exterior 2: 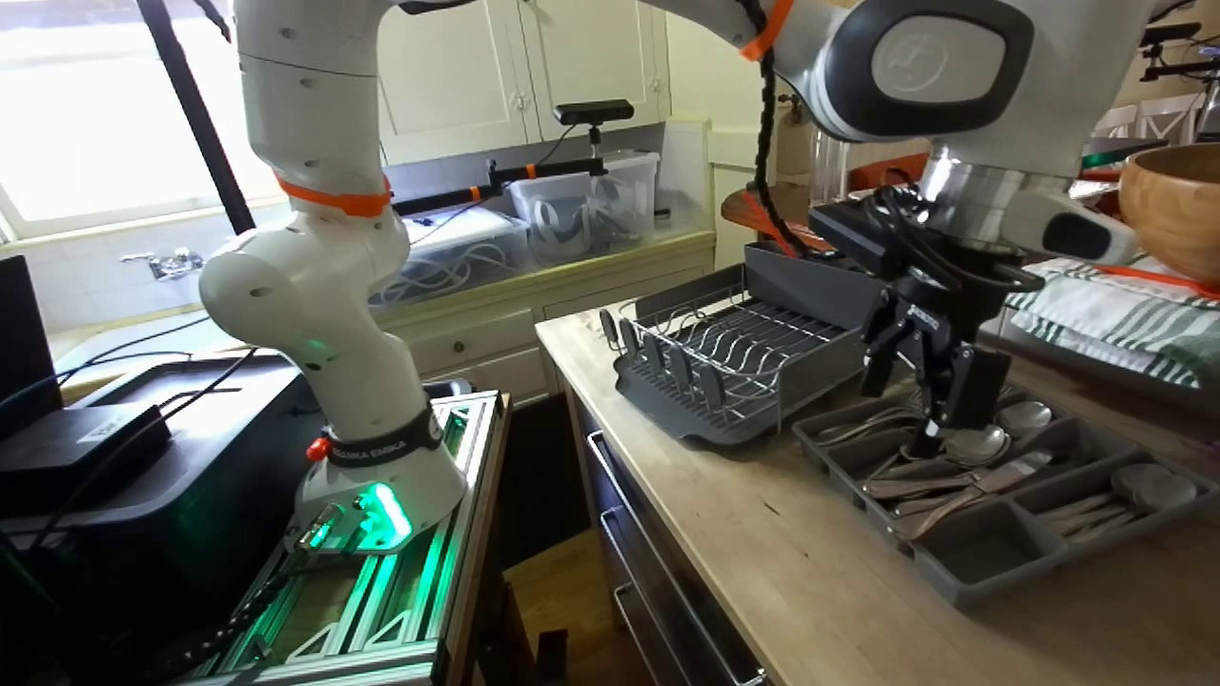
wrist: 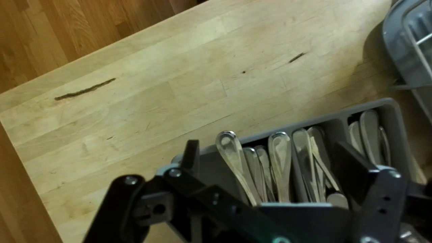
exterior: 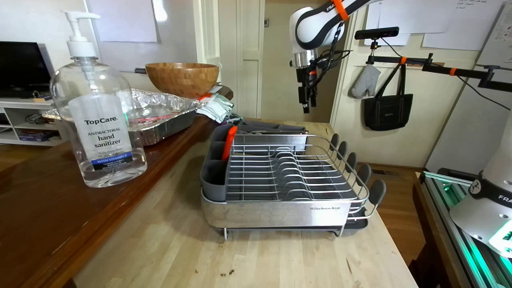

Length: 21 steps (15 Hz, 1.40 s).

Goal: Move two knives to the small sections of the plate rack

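The plate rack (exterior: 276, 214) stands on the wooden table, also in an exterior view (exterior 2: 822, 373) and at the wrist view's right edge (wrist: 396, 44). Its small sections (exterior: 214, 176) form one short end, and a red-handled item (exterior: 229, 143) stands in one. Silver knives (exterior 2: 1012, 472) appear to lie with other cutlery in a grey cutlery tray (exterior 2: 991, 548); their handles (wrist: 233, 158) show in the wrist view, their far ends are hidden by the gripper. My gripper (exterior 2: 901, 410) is open and empty above the tray, with handles between its fingers (wrist: 271, 155).
A hand sanitizer bottle (exterior: 102, 132), foil tray (exterior: 160, 124) and wooden bowl (exterior: 182, 78) stand on the brown ledge beside the table. A striped towel (exterior 2: 1115, 319) lies near the cutlery tray. Spoons (exterior 2: 1148, 486) fill another tray compartment. The table edge (wrist: 111, 44) borders the floor.
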### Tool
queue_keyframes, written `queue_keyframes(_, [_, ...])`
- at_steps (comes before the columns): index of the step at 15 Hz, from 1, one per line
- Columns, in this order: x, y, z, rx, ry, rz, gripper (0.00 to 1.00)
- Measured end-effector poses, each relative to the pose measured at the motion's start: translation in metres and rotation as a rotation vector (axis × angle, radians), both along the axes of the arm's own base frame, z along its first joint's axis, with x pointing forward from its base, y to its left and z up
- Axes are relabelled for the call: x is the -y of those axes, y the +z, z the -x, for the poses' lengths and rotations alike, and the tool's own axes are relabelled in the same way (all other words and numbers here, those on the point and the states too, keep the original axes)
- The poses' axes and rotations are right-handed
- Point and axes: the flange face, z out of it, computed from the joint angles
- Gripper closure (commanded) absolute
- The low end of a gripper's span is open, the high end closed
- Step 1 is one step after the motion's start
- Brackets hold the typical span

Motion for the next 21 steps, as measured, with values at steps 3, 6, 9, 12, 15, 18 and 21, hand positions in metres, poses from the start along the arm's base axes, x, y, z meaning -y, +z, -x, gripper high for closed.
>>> queue_keyframes(3, [0.016, -0.027, -0.017, -0.037, -0.01, 0.006, 0.0])
queue_keyframes(6, [0.025, -0.047, -0.032, -0.075, -0.015, 0.005, 0.0])
queue_keyframes(9, [0.028, -0.056, -0.042, -0.119, 0.011, -0.003, 0.0])
queue_keyframes(12, [0.024, -0.061, -0.049, -0.146, 0.041, -0.009, 0.0])
queue_keyframes(15, [0.023, -0.061, -0.051, -0.145, 0.043, -0.01, 0.0])
queue_keyframes(18, [0.023, -0.061, -0.051, -0.145, 0.043, -0.01, 0.0])
queue_keyframes(21, [0.02, -0.065, -0.051, -0.153, 0.091, 0.0, 0.0])
